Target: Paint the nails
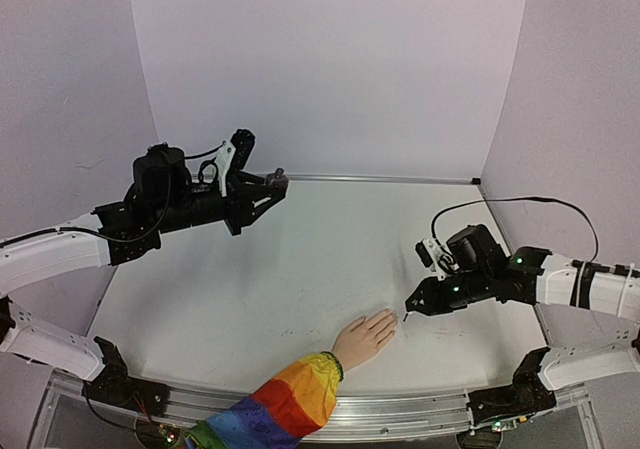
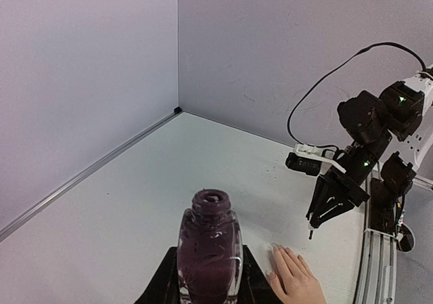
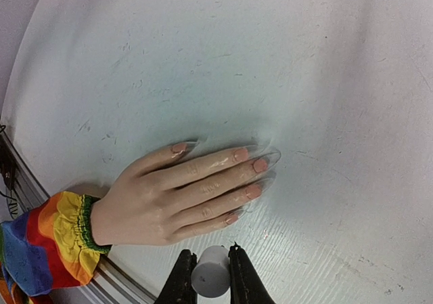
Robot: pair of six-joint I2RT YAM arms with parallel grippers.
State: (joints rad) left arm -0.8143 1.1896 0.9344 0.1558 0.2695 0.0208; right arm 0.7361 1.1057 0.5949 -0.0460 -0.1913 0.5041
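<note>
The nails [image 3: 260, 165], glossy pink-peach ovals, tip the fingers of a pale peach mannequin hand [image 3: 169, 199]. The hand lies palm down on the white tabletop [image 1: 300, 269], with a rainbow-striped fabric sleeve [image 1: 290, 401] behind its wrist. In the right wrist view the right pincer [image 3: 210, 263] sits just beside the mannequin hand's little-finger edge. The little-finger nail is the one closest to its black fingers [image 3: 183, 280]. The other nails fan away from it, and the thumb nail is the farthest.

The right pincer is closed snugly on a small white cylindrical brush cap [image 3: 211, 284], with one finger pressed to each side. In the left wrist view a thin dark stem hangs from it and points down near the mannequin hand's fingertips. Whether the stem touches anything cannot be told. The right arm reaches in from the side beyond those fingertips, its forearm low and its wrist angled down toward them.

The left pincer [image 1: 272, 183] is held high, well apart from the mannequin hand and on its far side. Its jaws are clamped on an uncapped glass bottle of dark purple polish [image 2: 210, 250], which stands upright between them. The left arm is bent at the elbow, with its forearm roughly level.
</note>
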